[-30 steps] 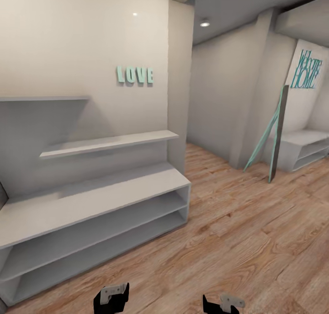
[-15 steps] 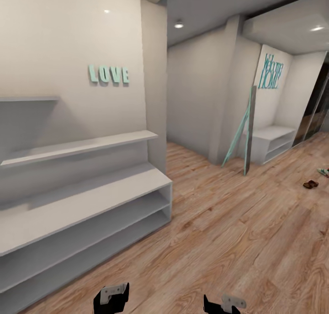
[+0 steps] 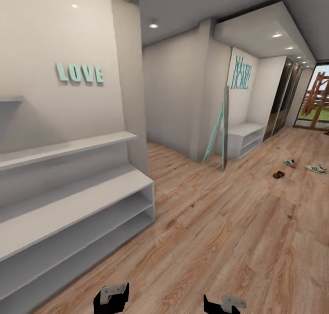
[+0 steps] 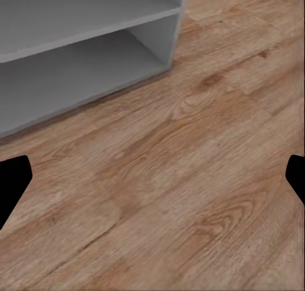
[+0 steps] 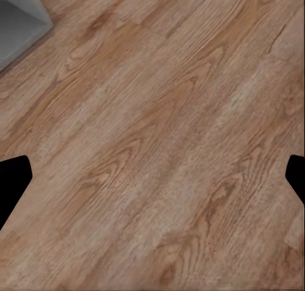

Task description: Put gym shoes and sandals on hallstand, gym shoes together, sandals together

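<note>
Gym shoes (image 3: pixel 303 166) newly visible, apparently one sandal (image 3: pixel 278 174) beside

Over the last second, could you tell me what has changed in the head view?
The camera has swung to the right: the hallstand and LOVE sign slid leftward in the picture, and two gym shoes and a sandal came into sight far down the corridor floor. Nothing was grasped or released. The left gripper and right gripper stayed low and empty.

Low in the head view, the left gripper (image 3: pixel 111 299) and right gripper (image 3: pixel 222 304) are black housings topped with pale grey plates, perhaps screw-fastened. Wrist views show plain black fingertips (image 4: pixel 13 183).
</note>
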